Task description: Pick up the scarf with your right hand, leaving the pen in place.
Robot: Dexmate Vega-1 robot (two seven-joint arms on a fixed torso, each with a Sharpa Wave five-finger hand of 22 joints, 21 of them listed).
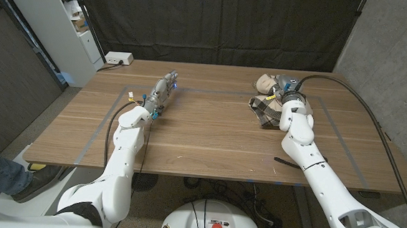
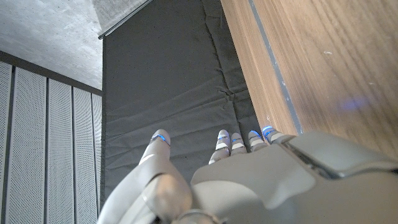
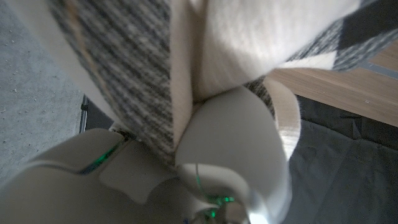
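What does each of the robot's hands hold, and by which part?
The right hand grips the checked scarf by a bunched fold near its far end. The left hand holds nothing.

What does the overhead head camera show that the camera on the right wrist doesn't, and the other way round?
Head view alone: the whole wooden table, both arms, the left hand out over the table with nothing in it, and a small dark object near the table's front edge, possibly the pen.

Right wrist view alone: the scarf's weave up close, grey ribbed knit beside cream bands, draped over a finger.

Both: the right hand in contact with the checked scarf, apparently gripping it, and some wooden tabletop.
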